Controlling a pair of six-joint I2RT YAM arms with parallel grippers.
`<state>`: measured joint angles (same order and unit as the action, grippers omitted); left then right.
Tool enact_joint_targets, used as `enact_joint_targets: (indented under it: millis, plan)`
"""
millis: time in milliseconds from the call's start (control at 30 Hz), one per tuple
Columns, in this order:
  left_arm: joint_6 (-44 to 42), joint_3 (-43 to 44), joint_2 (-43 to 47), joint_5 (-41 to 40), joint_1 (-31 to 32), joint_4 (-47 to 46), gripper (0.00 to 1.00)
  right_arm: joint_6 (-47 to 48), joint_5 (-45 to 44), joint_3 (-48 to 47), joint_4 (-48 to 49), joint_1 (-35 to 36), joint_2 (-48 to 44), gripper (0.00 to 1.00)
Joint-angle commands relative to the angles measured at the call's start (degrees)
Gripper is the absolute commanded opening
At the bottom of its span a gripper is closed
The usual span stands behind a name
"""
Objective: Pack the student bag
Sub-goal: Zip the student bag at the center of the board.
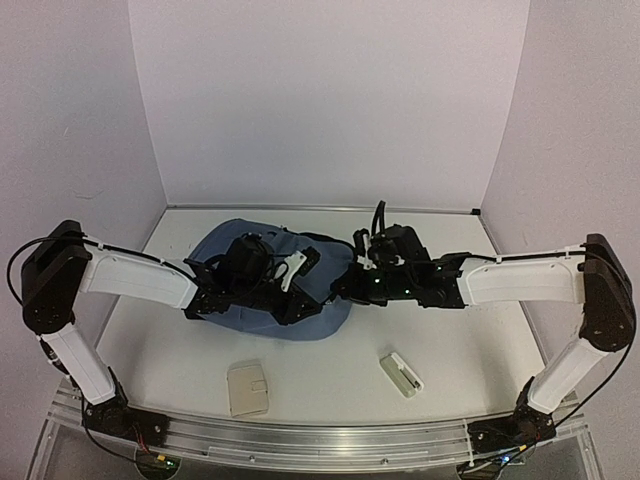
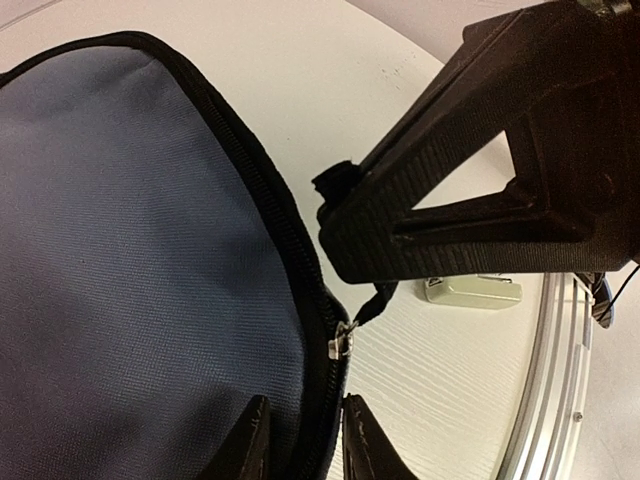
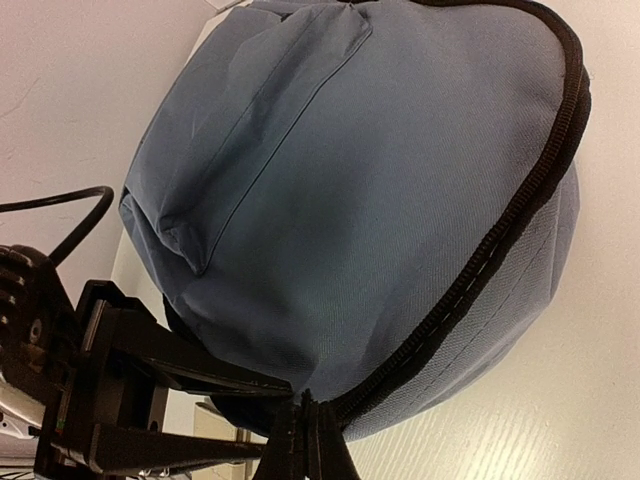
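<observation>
The student bag (image 1: 262,305), a slate-blue backpack with a black zipper, lies flat mid-table. My left gripper (image 2: 306,450) sits at its right rim with one finger on each side of the zipper edge, closing onto the fabric. Just ahead of it is the metal zipper slider (image 2: 343,340), whose black pull cord runs up under my right gripper's fingers (image 2: 450,170). In the right wrist view my right gripper (image 3: 308,445) is shut at the zipper line (image 3: 500,250), on the pull. In the top view the left gripper (image 1: 316,299) and right gripper (image 1: 343,291) almost meet.
A beige wallet-like case (image 1: 248,388) lies near the front edge of the table. A small white and olive item (image 1: 402,374) lies to its right, and also shows in the left wrist view (image 2: 472,291). The metal table rail (image 2: 545,400) runs close by. Walls enclose three sides.
</observation>
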<state>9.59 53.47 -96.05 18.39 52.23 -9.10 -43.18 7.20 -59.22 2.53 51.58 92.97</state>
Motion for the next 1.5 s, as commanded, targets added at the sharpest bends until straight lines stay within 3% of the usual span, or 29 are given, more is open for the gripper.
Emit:
enact_joint_targets:
  millis: [0,100,167,533,1467]
  plan:
    - [-0.4,3.2,-0.7,-0.8,0.9,0.5,0.16,-0.5,-0.7,-0.7,3.1,-0.8,-2.1,0.00]
    - [-0.2,3.6,-1.0,-0.9,1.2,1.6,0.03,-0.4,-1.9,-0.8,3.0,-0.8,-2.3,0.00]
    - [-0.3,3.8,-1.1,-1.0,1.4,2.1,0.00,-0.3,-3.4,-1.1,2.9,-0.8,-2.4,0.00]
    - [0.9,3.2,-1.8,-2.2,3.4,4.7,0.00,1.5,-13.5,-4.0,-1.4,-1.5,-2.6,0.00]
    - [4.8,-3.4,2.7,-3.8,6.5,9.5,0.00,4.6,-14.6,-7.4,-2.4,-8.3,-0.5,0.00]
